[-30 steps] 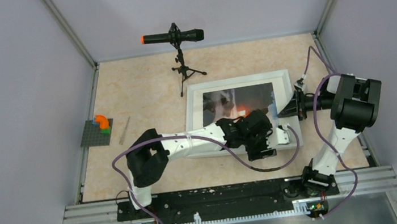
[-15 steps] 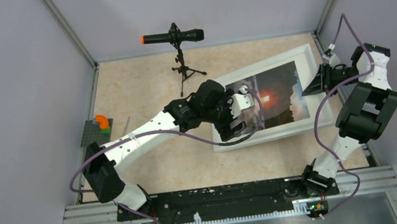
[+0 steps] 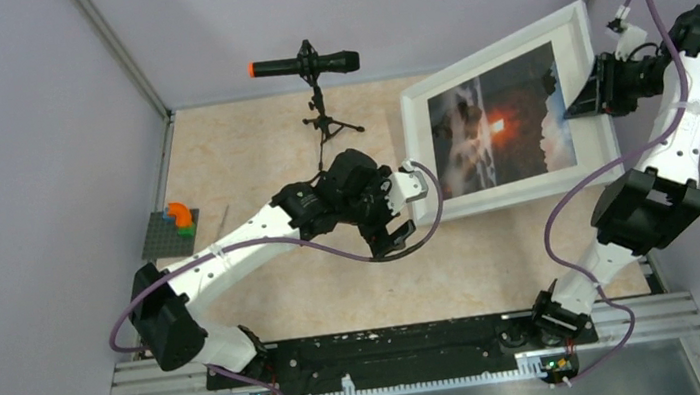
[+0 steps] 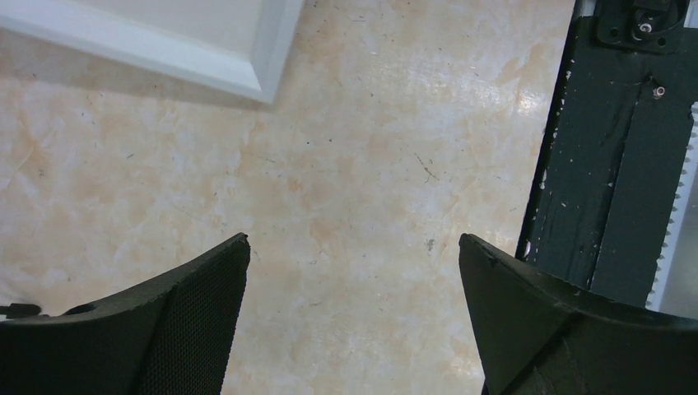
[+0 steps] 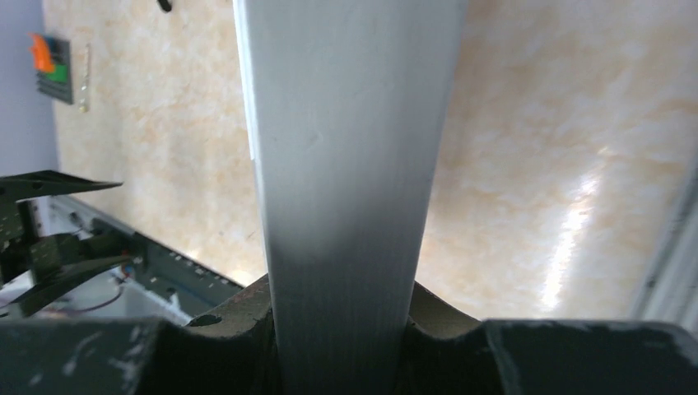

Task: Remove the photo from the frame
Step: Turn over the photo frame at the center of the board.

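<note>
My right pincer (image 3: 588,100) is clenched on the right edge of the frame (image 3: 517,193) — the white border runs straight between its jaws in the wrist view, and the frame is held at a tilt over the desk (image 3: 251,159). The photo (image 3: 498,124) sits inside the frame, left of that grip. My left pincer (image 3: 406,213) is released, spread wide over bare desk just off the frame's near-left corner — touching nothing.

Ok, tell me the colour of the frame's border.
White. The frame border shows best in the top external view.
</note>
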`<state>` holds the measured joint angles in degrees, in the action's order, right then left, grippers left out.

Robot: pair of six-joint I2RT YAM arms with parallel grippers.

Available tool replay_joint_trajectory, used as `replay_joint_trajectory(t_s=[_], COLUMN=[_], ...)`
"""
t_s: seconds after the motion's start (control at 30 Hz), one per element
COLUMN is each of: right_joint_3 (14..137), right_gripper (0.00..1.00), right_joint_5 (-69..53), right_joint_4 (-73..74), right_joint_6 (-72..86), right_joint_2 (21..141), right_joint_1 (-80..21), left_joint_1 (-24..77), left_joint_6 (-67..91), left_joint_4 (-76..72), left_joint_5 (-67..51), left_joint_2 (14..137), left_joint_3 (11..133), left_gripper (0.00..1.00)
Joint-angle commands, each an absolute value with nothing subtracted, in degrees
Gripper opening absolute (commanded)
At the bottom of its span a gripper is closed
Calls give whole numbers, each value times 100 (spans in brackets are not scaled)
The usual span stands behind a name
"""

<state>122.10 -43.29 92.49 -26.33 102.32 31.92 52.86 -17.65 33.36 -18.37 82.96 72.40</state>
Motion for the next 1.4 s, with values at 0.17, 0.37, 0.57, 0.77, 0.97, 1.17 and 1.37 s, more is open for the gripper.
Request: replay_joint_trajectory(t_s=[0.17,0.37,0.57,0.77,0.97,1.17,1.37], right_joint_3=[13556,12910,12032,11529,10635,9165,7470], right_gripper=[0,0,0,0,0,0,0], right_joint_5=[-4033,-2949,-1736,-956,-264,679,1298], right_joint_4=[7603,6576,5669,5329,4980,4309,3500], right_joint_6=[-2786,-3155,-3730,-4178,-4587,-5041,-5436], right_joint_2=[9385,8604,7893,7622,7291,6756,6127], right_joint_1=[3218,2440,1607,787,-263,-1301,-2144], left_joint_1=[5064,4792,4095,2950,2311,1857,1275], left_joint_6=[-1626,-1548,-1411,-1181,-1052,-900,-782], left_joint_4=[3354,3401,3561,3692,3771,3798,3743], left_joint_5=[-1851,-2006,-2683,-3569,-3935,-4066,-4139], left_joint_2=[7744,7543,7264,7122,7129,7105,7030], left_joint_3=[6972,6911,6882,6977,7103,7365,7488], left_gripper=[99,99,99,99,99,99,99])
